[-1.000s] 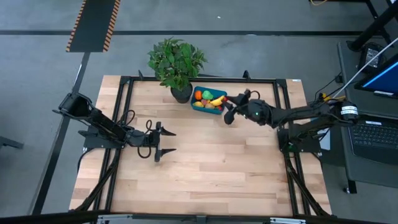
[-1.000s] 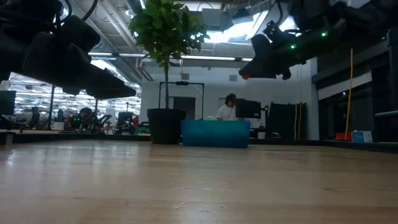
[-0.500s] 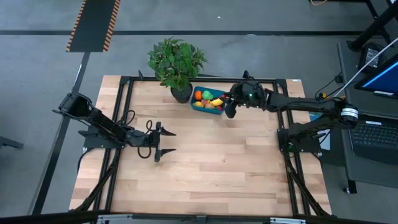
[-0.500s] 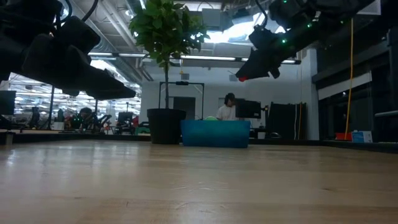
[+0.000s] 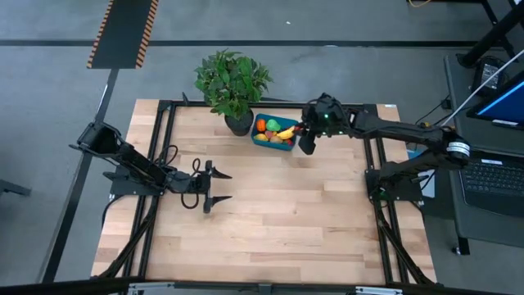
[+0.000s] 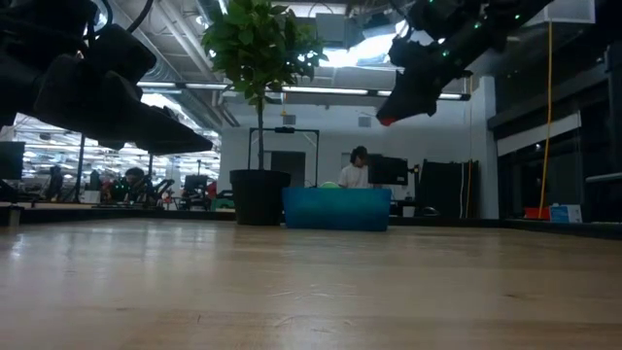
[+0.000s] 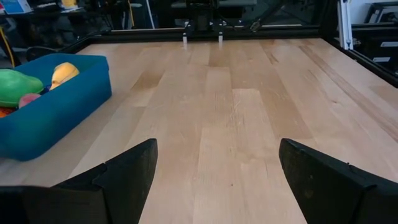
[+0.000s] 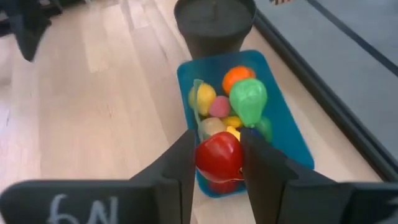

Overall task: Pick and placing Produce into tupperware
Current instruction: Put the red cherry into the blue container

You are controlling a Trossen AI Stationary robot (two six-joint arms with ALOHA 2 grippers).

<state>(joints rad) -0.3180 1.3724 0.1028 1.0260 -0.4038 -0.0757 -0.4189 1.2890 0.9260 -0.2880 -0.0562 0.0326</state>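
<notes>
The teal tupperware (image 5: 274, 133) stands at the table's far middle, next to a potted plant, and holds several produce pieces: green, orange, yellow and pink (image 8: 239, 102). My right gripper (image 8: 217, 142) hangs above the tupperware's right end, shut on a red produce piece (image 8: 219, 155); the low view shows that gripper (image 6: 397, 109) high over the table. My left gripper (image 5: 225, 186) waits open at the table's left middle, low over the wood, with nothing between its fingers (image 7: 127, 171). My right gripper pinches the red piece between its two fingers (image 8: 180, 163), one on each side of it (image 8: 202, 155). The fingers slant down from the table's right toward the tupperware. The piece is lifted clear, above the container's near right end.
The potted plant (image 5: 233, 82) stands in its dark pot (image 8: 214, 25) right beside the tupperware's left end. A black frame rail (image 5: 344, 105) runs around the table. Bare wood (image 5: 286, 213) lies between the two arms. A person (image 6: 358, 167) sits in the room beyond.
My right gripper has risen and swung toward the table's far edge with the red piece, tipping its fingers further down, and still hangs at the tupperware's right end. It has stayed shut on the piece.
</notes>
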